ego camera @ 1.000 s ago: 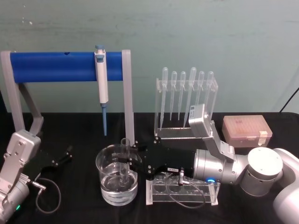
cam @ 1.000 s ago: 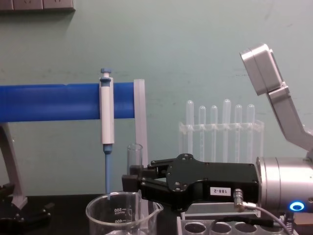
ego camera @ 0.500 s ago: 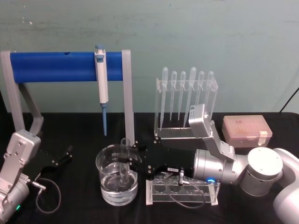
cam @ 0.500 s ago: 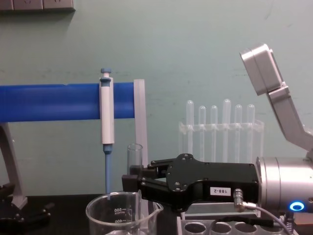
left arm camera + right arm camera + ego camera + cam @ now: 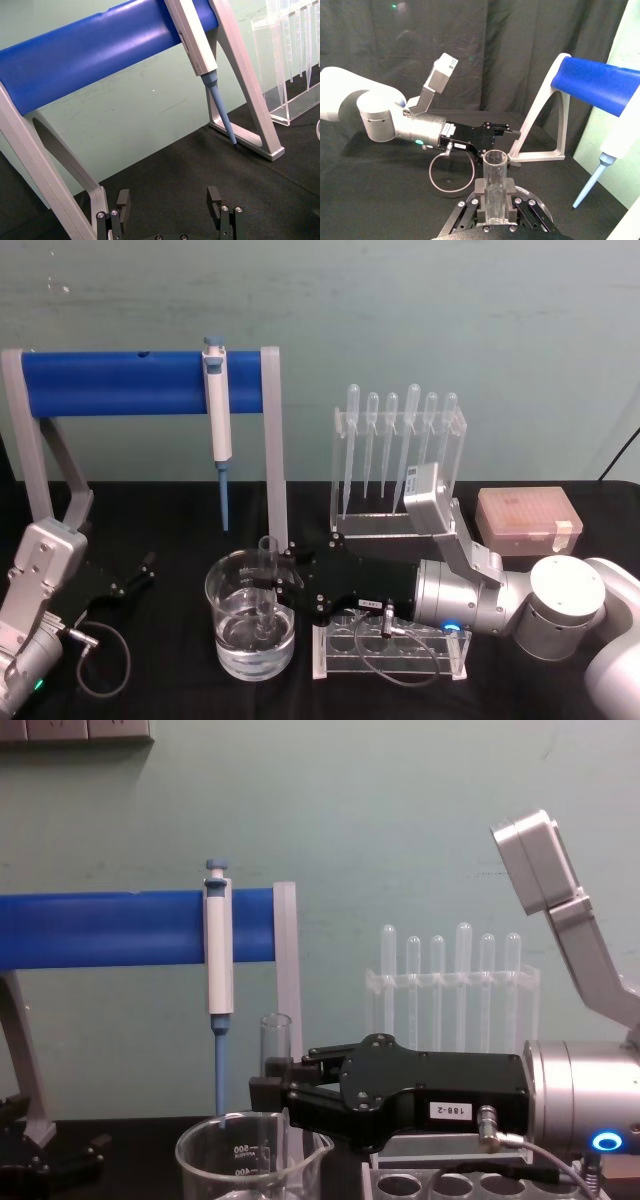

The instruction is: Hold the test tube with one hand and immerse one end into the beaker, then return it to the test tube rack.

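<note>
Staying clamped on test tube point(image 5: 266, 552), right tool point(image 5: 267, 583) unmoved, end inside beaker point(image 5: 228, 642)

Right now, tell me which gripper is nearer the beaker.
Right. The right gripper holds the tube upright inside the beaker, reaching over its rim. The left gripper rests open off to the beaker's left, apart from it.

1. My right claw point(image 5: 272, 1086) sits just as high in the chest view as a second ago.
2. The test tube point(image 5: 276, 1038) pinched in it stays still with it.
3. I see no change.
</note>
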Robot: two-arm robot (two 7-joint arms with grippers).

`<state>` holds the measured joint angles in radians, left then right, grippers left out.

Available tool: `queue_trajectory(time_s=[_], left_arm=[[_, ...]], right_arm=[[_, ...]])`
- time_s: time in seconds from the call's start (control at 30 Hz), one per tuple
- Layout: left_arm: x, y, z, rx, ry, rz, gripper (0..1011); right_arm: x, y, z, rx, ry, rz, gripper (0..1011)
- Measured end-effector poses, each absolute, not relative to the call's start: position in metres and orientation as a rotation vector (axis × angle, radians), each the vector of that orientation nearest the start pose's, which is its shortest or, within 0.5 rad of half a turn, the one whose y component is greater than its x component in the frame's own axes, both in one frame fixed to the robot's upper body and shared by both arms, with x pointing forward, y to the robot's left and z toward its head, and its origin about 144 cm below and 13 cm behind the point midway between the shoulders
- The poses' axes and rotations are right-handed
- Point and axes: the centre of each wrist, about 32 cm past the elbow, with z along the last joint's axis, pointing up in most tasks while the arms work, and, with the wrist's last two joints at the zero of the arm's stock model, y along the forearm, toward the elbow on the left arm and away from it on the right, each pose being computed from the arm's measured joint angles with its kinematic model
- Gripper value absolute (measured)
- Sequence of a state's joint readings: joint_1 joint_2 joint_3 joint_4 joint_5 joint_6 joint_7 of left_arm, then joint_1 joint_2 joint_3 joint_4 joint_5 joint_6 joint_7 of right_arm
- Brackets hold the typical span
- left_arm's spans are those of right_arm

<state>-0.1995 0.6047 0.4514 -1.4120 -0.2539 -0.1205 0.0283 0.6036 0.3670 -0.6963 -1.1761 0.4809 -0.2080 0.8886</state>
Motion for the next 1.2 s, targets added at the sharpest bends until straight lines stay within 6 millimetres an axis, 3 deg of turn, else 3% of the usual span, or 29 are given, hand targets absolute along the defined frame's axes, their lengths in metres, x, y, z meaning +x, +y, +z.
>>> queue_trajectory(time_s=[1.2], left_arm=[[0.4886,0.3097,1.1398,0.304,-0.285,1.248,1000]], right_arm=[[0.5828,-0.1982,1.1939,-0.055,-0.199,-0.232,224]])
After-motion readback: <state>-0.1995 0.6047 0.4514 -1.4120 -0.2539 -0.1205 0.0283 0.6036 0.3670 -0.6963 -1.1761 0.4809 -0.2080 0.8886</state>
